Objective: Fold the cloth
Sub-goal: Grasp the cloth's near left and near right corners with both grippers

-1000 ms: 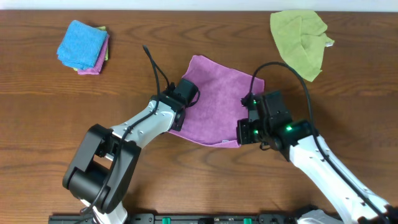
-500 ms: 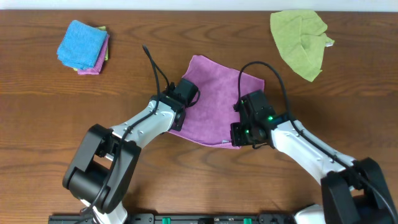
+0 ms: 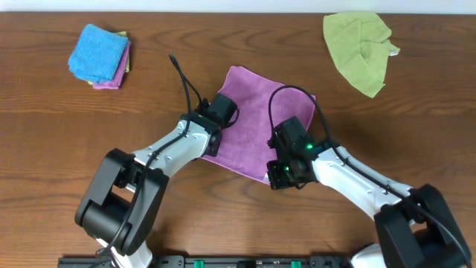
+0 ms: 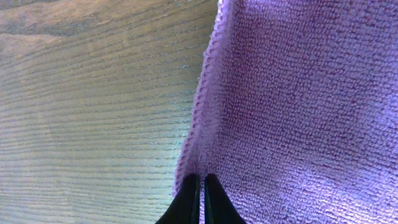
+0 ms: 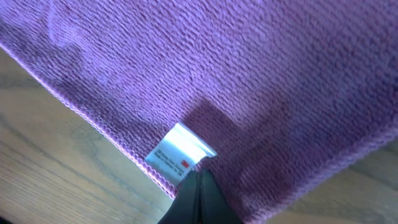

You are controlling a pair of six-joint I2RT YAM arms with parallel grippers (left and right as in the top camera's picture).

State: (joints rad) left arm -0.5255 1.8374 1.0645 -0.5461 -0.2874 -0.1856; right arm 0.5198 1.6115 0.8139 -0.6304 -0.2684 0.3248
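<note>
The lilac cloth (image 3: 253, 104) lies spread in the middle of the wooden table (image 3: 59, 126). My left gripper (image 3: 217, 119) rests at the cloth's left edge. In the left wrist view its fingers (image 4: 199, 186) are shut, on the cloth just inside that stitched edge (image 4: 198, 112). My right gripper (image 3: 279, 173) is at the cloth's near edge. In the right wrist view its tips (image 5: 199, 177) are shut on the cloth (image 5: 249, 74) right beside the white tag (image 5: 179, 152). The near right part of the cloth is hidden under the right arm in the overhead view.
A crumpled lime-green cloth (image 3: 358, 46) lies at the far right. At the far left sits a folded bright blue cloth (image 3: 97, 52) on top of a small stack of folded cloths. Black cables loop above both wrists.
My right gripper has moved left and slightly nearer along the cloth's near edge, still shut, drawing the near right corner with it. The left gripper has stayed put.
</note>
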